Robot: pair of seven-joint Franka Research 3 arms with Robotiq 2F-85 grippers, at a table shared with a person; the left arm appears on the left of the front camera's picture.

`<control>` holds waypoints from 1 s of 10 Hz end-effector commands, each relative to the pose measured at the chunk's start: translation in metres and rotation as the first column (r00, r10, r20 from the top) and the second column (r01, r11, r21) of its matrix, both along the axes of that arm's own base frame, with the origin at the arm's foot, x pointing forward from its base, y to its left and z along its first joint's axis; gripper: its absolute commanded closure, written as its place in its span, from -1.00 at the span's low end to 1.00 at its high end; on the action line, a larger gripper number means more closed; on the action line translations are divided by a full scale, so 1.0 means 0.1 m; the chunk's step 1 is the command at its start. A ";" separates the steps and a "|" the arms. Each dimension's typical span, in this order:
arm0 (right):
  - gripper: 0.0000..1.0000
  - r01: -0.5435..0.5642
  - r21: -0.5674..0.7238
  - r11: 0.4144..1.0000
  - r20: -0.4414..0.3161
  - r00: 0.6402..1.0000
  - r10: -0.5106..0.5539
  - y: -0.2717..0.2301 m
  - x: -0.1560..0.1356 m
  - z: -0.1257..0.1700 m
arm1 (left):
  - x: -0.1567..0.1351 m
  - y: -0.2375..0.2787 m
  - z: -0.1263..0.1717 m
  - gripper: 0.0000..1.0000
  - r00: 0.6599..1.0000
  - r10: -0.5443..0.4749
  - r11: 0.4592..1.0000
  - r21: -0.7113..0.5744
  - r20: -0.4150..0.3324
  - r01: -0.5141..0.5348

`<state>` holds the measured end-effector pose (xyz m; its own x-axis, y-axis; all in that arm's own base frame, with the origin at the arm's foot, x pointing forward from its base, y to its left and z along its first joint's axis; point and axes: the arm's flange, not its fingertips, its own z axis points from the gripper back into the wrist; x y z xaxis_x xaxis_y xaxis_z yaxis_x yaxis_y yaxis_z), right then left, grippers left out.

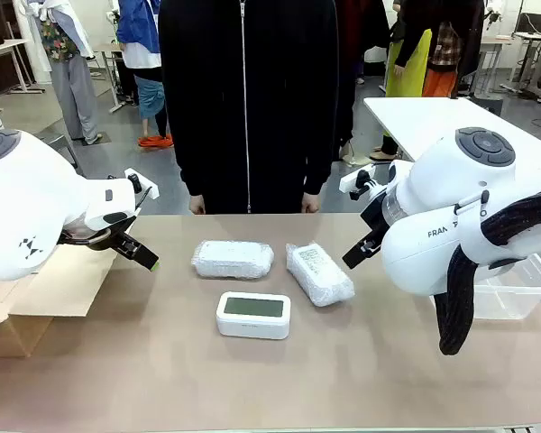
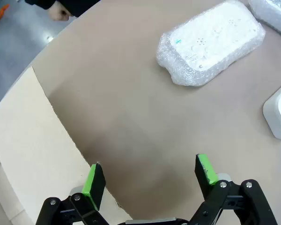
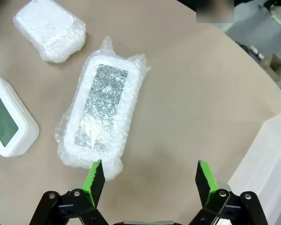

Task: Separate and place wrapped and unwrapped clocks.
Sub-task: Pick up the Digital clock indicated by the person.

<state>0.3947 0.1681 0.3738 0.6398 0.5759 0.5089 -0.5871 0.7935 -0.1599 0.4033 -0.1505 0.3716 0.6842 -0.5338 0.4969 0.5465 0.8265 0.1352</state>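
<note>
One taupe matte table (image 1: 162,379): shared with a person standing across it; all three clocks are laid mid-table between the arms, judged so that either arm can reach them
Flat brown corrugated cardboard (image 1: 63,289): laid over the table's left edge, under the left arm; judged to be one sorting spot
Clear rectangular plastic tub (image 1: 514,289): set at the right edge beside the right arm; judged to be the other spot, though which kind belongs where cannot be told
Left whitish bubble-wrapped rectangular clock (image 1: 233,259): laid flat on the far side; soft crinkly film over a hard white block, likely slippery to pinch
Right whitish bubble-wrapped rectangular clock (image 1: 319,273): laid at an angle, just beside the first but apart from it; a grey panel is seen through loose, puckered wrap
Bare white rounded-rectangle plastic clock (image 1: 253,315): placed nearest the robot, grey-green screen up; smooth hard shell
Left gripper (image 2: 150,172): jaws spread wide, nothing held; hung over bare table beside the cardboard
Right gripper (image 3: 150,174): jaws spread wide, nothing held; poised near the angled wrapped clock, no contact seen
</note>
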 end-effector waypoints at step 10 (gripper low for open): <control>-1.00 0.000 0.000 1.000 0.000 1.000 0.000 0.00 0.00 0.00 | 0.00 0.00 0.00 -1.00 1.000 0.000 1.000 0.000 0.000 0.000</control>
<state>0.3946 0.1682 0.3738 0.6393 0.5768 0.5086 -0.5876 0.7930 -0.1608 0.4032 -0.1507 0.3716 0.6840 -0.5340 0.4969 0.5468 0.8263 0.1352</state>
